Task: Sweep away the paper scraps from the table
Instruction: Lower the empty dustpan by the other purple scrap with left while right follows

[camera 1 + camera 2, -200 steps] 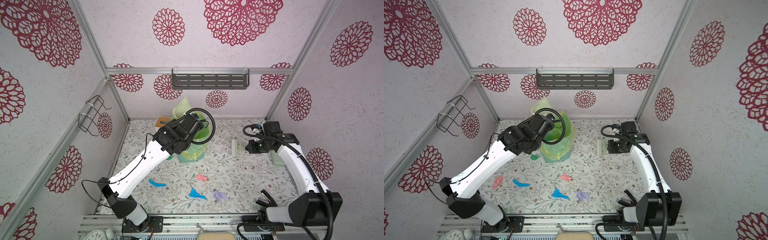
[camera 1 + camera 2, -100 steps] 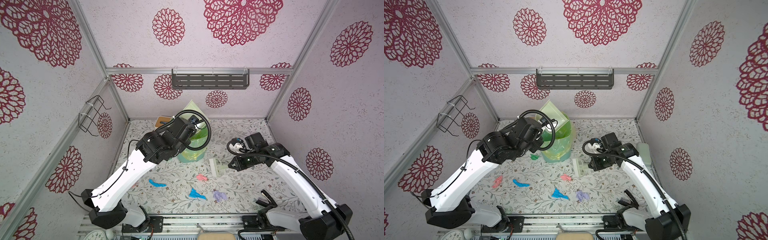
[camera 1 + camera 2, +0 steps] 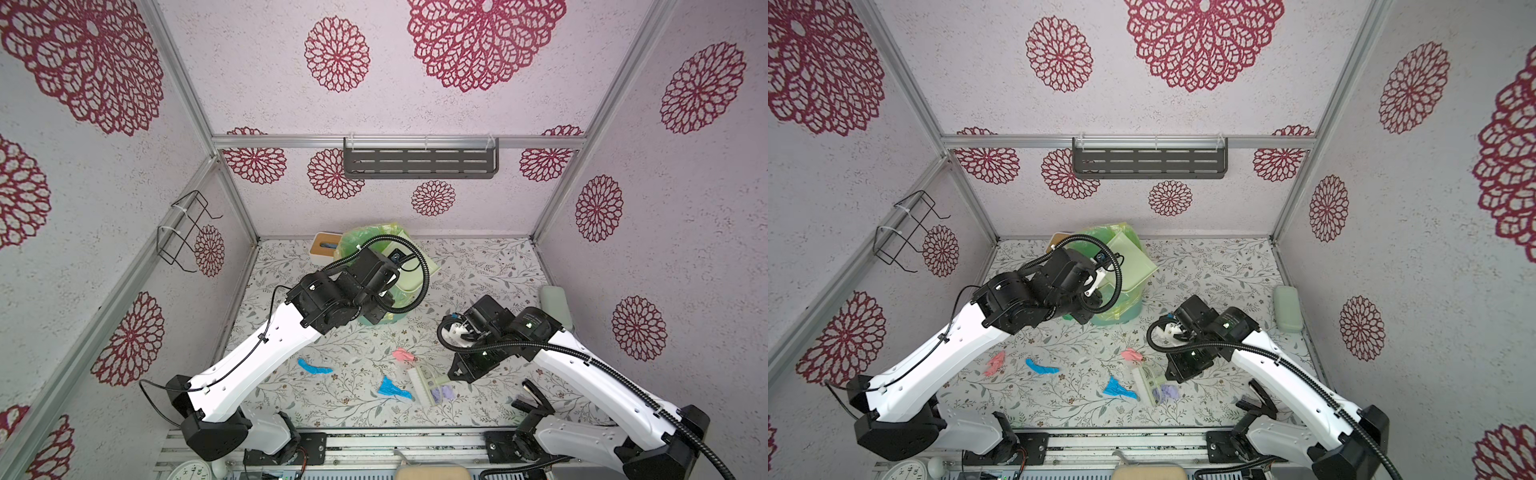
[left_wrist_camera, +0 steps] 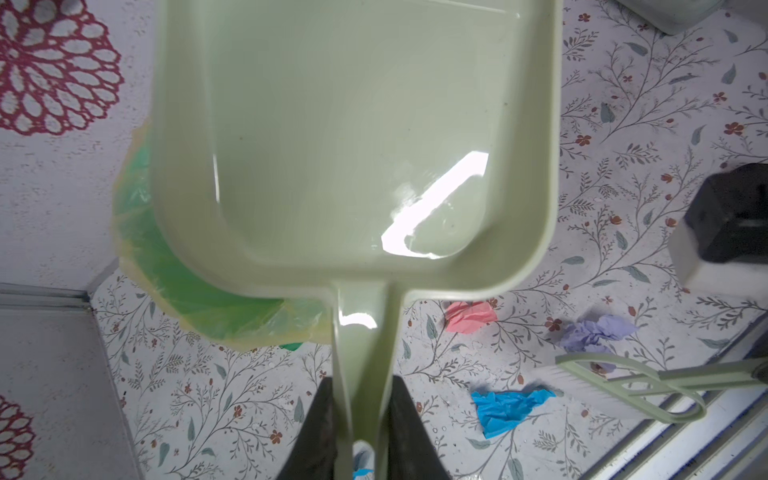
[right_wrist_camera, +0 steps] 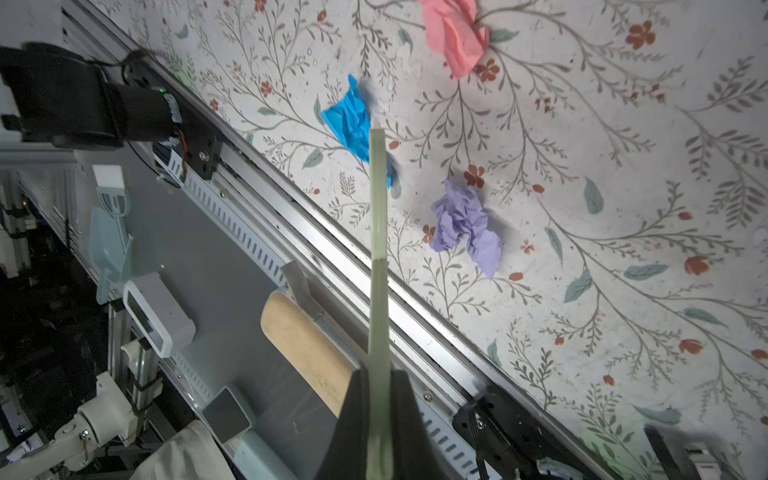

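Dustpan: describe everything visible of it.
The dustpan is pale green, glossy plastic: a shallow rectangular tray with a raised rim, rounded corners and a narrow handle. Its tray looks empty. The left end effector is shut on the handle, holding it off the table, tray partly over the green bin liner. Whether it touches the liner cannot be told.

Glossy plastic dustpan (image 4: 353, 145), plastic brush (image 5: 378, 311), crumpled matt paper scraps (image 5: 463, 224)
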